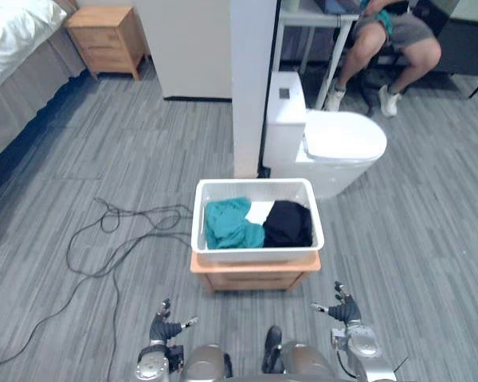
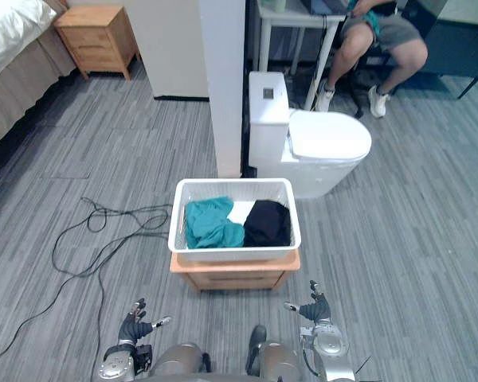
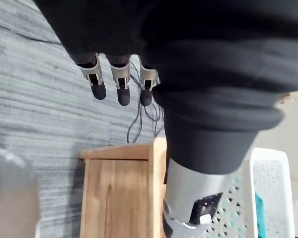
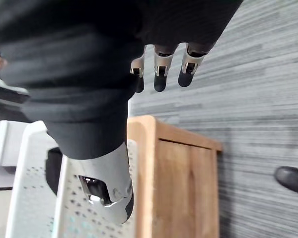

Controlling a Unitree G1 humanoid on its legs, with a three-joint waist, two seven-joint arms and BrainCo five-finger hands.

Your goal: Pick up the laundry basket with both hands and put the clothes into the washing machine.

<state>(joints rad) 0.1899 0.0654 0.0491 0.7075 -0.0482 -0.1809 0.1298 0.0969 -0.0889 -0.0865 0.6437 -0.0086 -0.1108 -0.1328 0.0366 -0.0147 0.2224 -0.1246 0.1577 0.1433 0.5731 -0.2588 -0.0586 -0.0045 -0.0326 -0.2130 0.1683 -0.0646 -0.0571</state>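
The basket [image 1: 255,255], judged light and stiff, its clothes [image 1: 229,223] soft, is seen on the wooden surface [image 1: 255,275] and is best gripped under both side rims, while the left robot hand [image 1: 167,328] and right robot hand [image 1: 346,312] are held spread-fingered, empty, short of it.

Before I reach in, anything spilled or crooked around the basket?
Nothing stands out: the white laundry basket sits level on the wooden stand, with the teal cloth and the black cloth both inside it, none over the rim.
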